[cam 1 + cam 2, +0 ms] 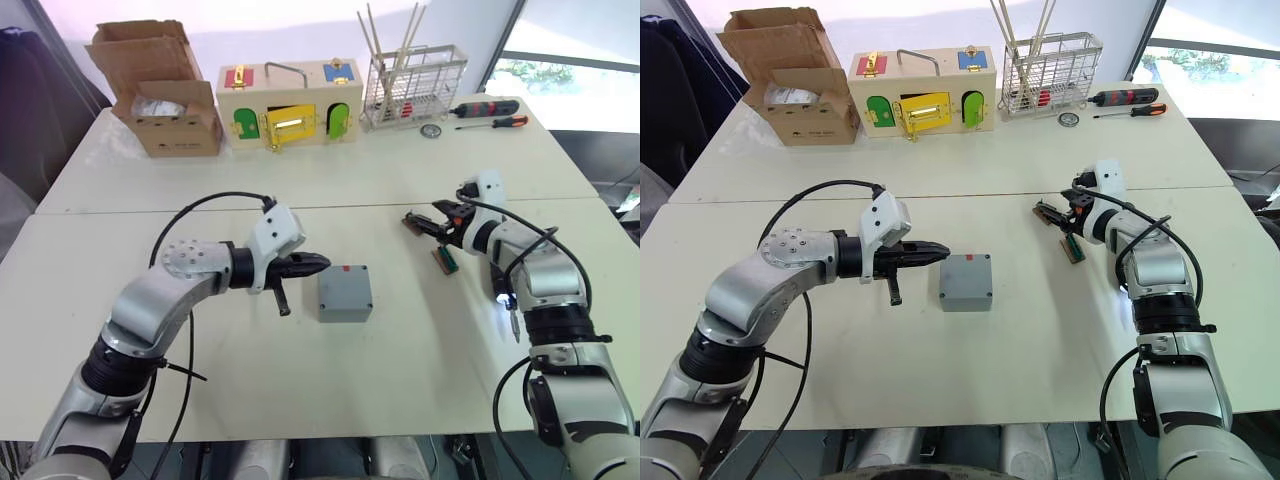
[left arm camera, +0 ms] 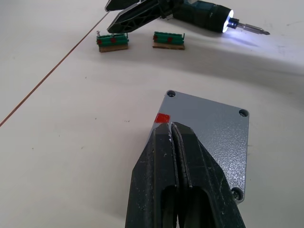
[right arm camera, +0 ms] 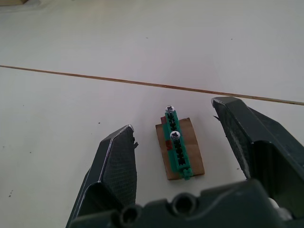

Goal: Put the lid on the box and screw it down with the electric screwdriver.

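The grey box (image 1: 345,293) stands mid-table with the lid (image 2: 209,128) lying flat on top, a red sticker by one corner and screw holes at its corners. My left gripper (image 2: 169,125) is shut and empty, its tips at the lid's edge beside the sticker. Farther right, my right gripper (image 3: 173,116) is open above a small green terminal block on a brown board (image 3: 176,149). The electric screwdriver (image 2: 202,12) lies along my right forearm, its tip light (image 1: 501,296) on and its bit pointing toward the table's near edge. Neither gripper holds it.
A second small green board (image 1: 445,260) lies near the right gripper. At the back stand a cardboard box (image 1: 160,100), a wooden box with coloured doors (image 1: 285,105) and a wire rack (image 1: 412,90). Two manual screwdrivers (image 1: 487,108) lie beside the rack.
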Motion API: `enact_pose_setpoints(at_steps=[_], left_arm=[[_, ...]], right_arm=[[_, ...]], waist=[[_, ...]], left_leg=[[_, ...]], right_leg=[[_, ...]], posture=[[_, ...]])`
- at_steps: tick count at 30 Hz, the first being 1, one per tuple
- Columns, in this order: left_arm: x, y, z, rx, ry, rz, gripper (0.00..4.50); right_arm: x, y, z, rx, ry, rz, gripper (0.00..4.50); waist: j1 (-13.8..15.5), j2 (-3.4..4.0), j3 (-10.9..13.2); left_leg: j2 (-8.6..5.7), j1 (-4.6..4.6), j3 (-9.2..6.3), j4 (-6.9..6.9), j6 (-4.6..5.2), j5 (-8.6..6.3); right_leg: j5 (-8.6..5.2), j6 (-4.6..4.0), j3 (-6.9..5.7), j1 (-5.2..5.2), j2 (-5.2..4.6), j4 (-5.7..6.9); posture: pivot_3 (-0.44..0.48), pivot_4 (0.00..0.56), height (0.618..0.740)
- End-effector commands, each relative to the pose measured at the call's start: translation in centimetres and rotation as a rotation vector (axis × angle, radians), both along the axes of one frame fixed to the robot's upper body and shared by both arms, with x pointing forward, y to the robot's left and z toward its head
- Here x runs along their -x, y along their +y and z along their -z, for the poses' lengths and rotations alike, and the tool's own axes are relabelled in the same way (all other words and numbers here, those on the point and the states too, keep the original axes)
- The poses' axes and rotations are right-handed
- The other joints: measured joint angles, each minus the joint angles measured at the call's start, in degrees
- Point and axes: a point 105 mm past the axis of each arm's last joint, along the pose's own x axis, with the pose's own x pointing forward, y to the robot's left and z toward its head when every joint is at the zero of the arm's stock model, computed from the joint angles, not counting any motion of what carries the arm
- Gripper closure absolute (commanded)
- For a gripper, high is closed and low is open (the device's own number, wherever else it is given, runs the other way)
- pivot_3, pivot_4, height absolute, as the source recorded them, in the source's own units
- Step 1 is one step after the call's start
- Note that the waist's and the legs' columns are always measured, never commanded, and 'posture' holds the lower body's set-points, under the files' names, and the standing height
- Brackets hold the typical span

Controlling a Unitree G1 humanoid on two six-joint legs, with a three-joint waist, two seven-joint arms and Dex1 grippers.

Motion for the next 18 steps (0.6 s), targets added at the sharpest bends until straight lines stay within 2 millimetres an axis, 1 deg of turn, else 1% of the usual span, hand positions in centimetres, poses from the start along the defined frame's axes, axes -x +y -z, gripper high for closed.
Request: enact_pose_setpoints(at_steps=[1, 7, 18], left_arm=[[0.18, -0.06, -0.66, 0.008, -0.038, 0.013, 4.5], [0.31, -0.06, -0.58, 0.006, -0.037, 0.013, 4.5], [0.34, -0.04, -0.48, 0.001, -0.035, 0.012, 4.5]], right_arm=[[-0.25, 0.01, -0.3, -0.001, -0.014, 0.0, 1.65], [-0.22, 0.22, 0.4, -0.004, 0.008, -0.007, 1.65], [-0.55, 0.43, 0.55, -0.023, 0.005, 0.001, 1.65]], waist=[[0.01, 0.0, 0.0], [-0.06, 0.0, 0.0], [-0.04, 0.0, 0.0]], left_leg=[[0.0, 0.0, 0.0, 0.0, 0.0, 0.0], [0.0, 0.0, 0.0, -0.01, 0.0, 0.0], [0.0, 0.0, 0.0, -0.01, 0.0, 0.0]], right_leg=[[0.0, 0.0, 0.0, 0.0, 0.0, 0.0], [0.0, 0.0, 0.0, 0.0, 0.0, 0.0], [0.0, 0.0, 0.0, 0.0, 0.0, 0.0]], posture=[[0.0, 0.15, 0.73], [0.0, 0.15, 0.73], [0.0, 0.15, 0.73]])
